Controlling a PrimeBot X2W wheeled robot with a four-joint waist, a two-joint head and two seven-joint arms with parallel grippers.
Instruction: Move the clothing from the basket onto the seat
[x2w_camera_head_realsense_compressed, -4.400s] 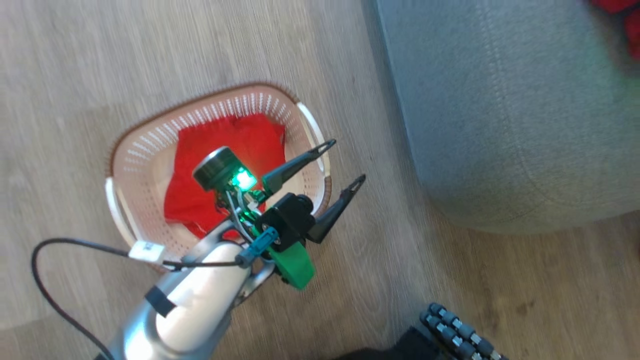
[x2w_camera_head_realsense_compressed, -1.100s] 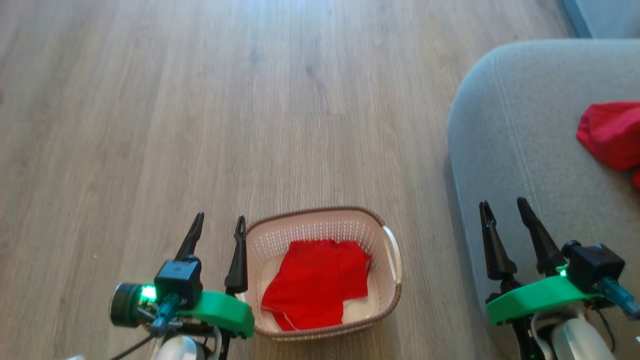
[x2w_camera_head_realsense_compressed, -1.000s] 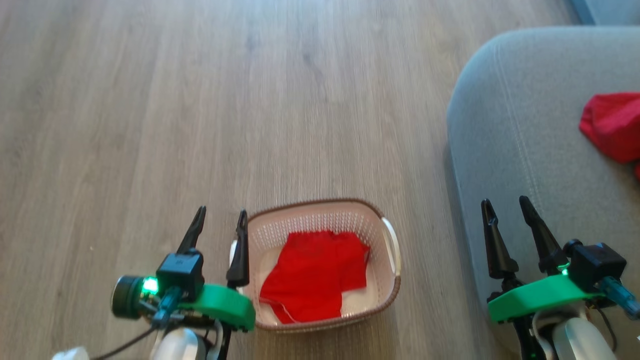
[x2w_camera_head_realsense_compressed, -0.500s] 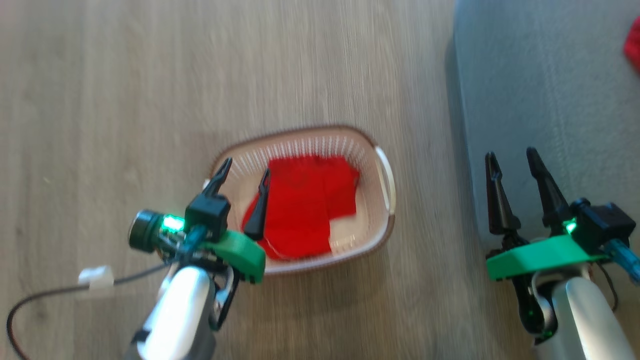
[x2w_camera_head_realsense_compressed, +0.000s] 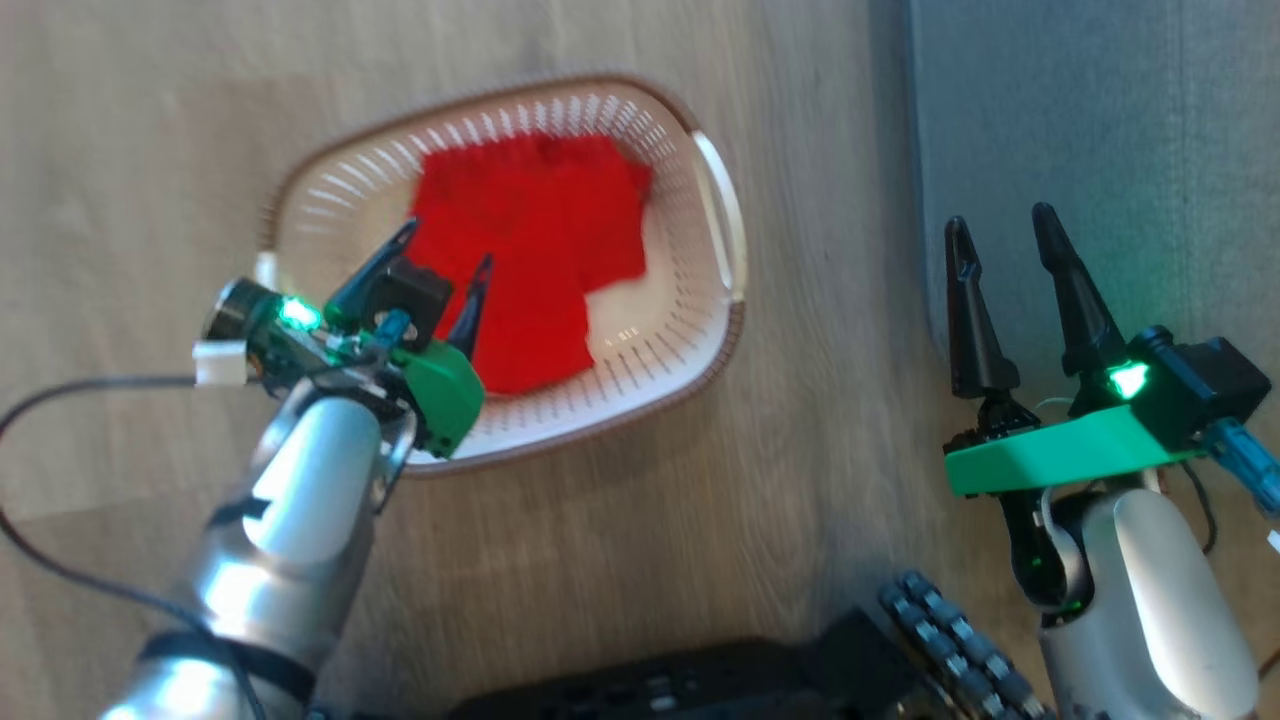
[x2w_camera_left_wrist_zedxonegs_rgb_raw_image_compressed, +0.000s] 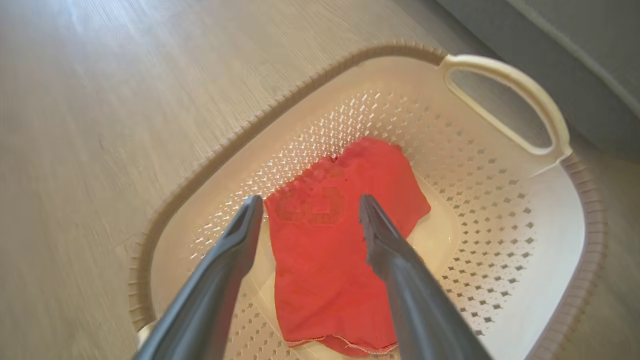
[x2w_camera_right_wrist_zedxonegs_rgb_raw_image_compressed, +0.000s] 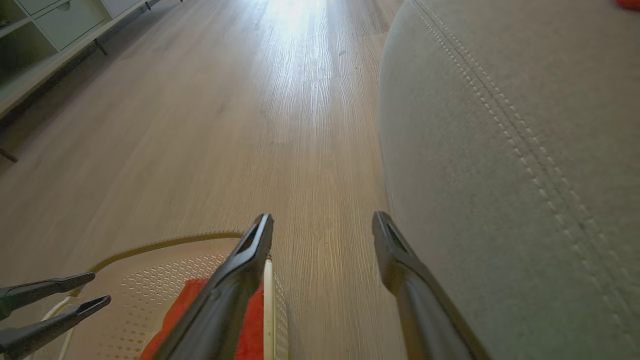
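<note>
Left jaws gape over basket (x2w_camera_head_realsense_compressed: 655, 335) on wood floor (x2w_camera_head_realsense_compressed: 700, 500).

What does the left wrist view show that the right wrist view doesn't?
Left wrist, not right wrist: the basket's whole perforated inside and the clothing's hem stitching. Right wrist, not left wrist: the seat's stitched top, white shelving, and the right gripper, fingers apart. Both: basket, clothing, wooden floor, grey seat, and the left gripper, fingers apart over the basket.
</note>
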